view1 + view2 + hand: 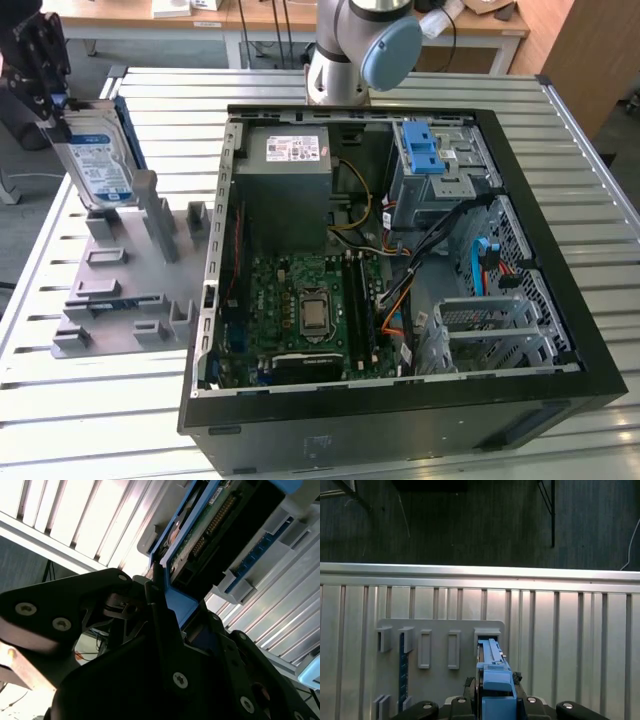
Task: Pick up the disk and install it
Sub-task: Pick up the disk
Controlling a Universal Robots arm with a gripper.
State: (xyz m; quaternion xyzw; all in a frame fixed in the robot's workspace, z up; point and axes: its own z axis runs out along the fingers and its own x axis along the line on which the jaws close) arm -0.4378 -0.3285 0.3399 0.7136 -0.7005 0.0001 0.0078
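Right now the fingers (50, 88) are pinching the top edge of the disk (95, 165), which is hanging nearly upright directly below them, its lower end meeting the grey rack (130, 290).

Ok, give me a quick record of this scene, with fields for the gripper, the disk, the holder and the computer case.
gripper: gripper shut on the top end of the disk, at the exterior view's left
disk: disk upright, label facing the exterior camera, lower end at the holder; cannot tell whether it is clear of the slot
holder: grey holder on the slatted table, beside the case
case: computer case lying open, motherboard showing; disk not installed
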